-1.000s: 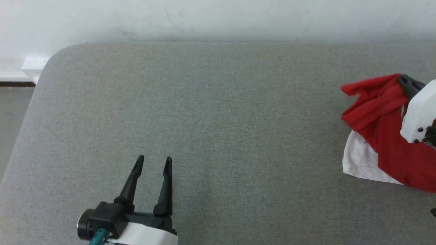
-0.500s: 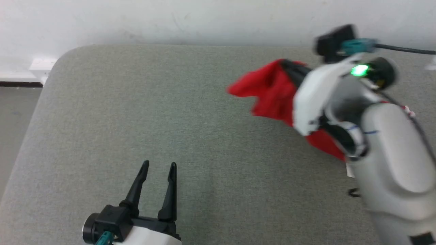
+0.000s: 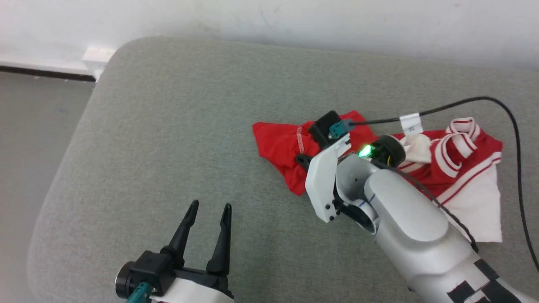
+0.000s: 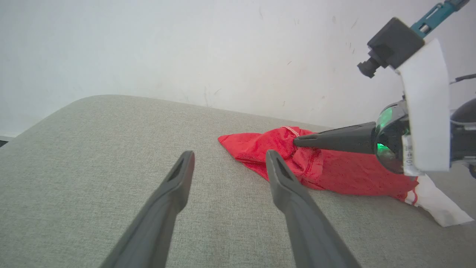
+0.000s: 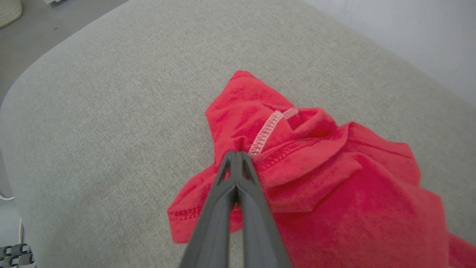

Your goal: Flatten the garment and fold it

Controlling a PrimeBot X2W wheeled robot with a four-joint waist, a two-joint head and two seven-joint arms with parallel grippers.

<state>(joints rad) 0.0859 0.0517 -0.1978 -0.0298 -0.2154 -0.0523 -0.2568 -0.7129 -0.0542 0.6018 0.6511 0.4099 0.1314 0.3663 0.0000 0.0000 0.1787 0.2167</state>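
The garment [image 3: 278, 143] lies crumpled on the grey padded table [image 3: 139, 126], right of the middle. It is red, with white striped trim [image 3: 457, 145] and a white sleeve [image 3: 476, 206] at its right end. My right gripper [image 3: 300, 160] reaches over it from the lower right and is shut on a red hem fold at the garment's left end. In the right wrist view the closed fingertips [image 5: 236, 155] pinch the garment [image 5: 334, 186] beside a pale seam. My left gripper [image 3: 210, 206] stands open near the front edge, nothing between its fingers. The left wrist view shows my left gripper [image 4: 229, 154] short of the garment [image 4: 334, 173] and the right gripper [image 4: 297, 141].
A white wall [image 3: 294, 17] runs behind the table. The floor [image 3: 33, 126] lies past the table's rounded left edge, with a small white box [image 3: 99, 54] at the wall's foot. A black cable [image 3: 463, 103] arcs from my right wrist over the garment.
The head camera has turned. My right arm has swung the garment in from the right and set it on the table, still gripped. The left gripper has stayed open in place.
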